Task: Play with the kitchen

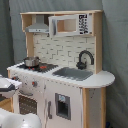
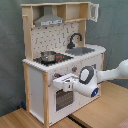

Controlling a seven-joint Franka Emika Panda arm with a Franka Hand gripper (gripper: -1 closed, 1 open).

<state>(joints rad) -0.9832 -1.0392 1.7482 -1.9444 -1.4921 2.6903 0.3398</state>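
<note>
The kitchen [image 2: 60, 60] fills the middle of both exterior views, 1 small pot [image 2: 48, 56] on its stovetop at 9 o'clock from the sink [image 2: 82, 50]. The gripper [image 2: 59, 81] sits against the oven front; whether it grips anything I cannot tell

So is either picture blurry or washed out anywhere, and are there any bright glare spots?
In the first exterior view, the white robot arm at the left edge is blurred and overexposed, while the white and light-wood toy kitchen is soft but evenly lit. In the second exterior view, lighting is even, with no strong glare on the small metal pot.
</note>
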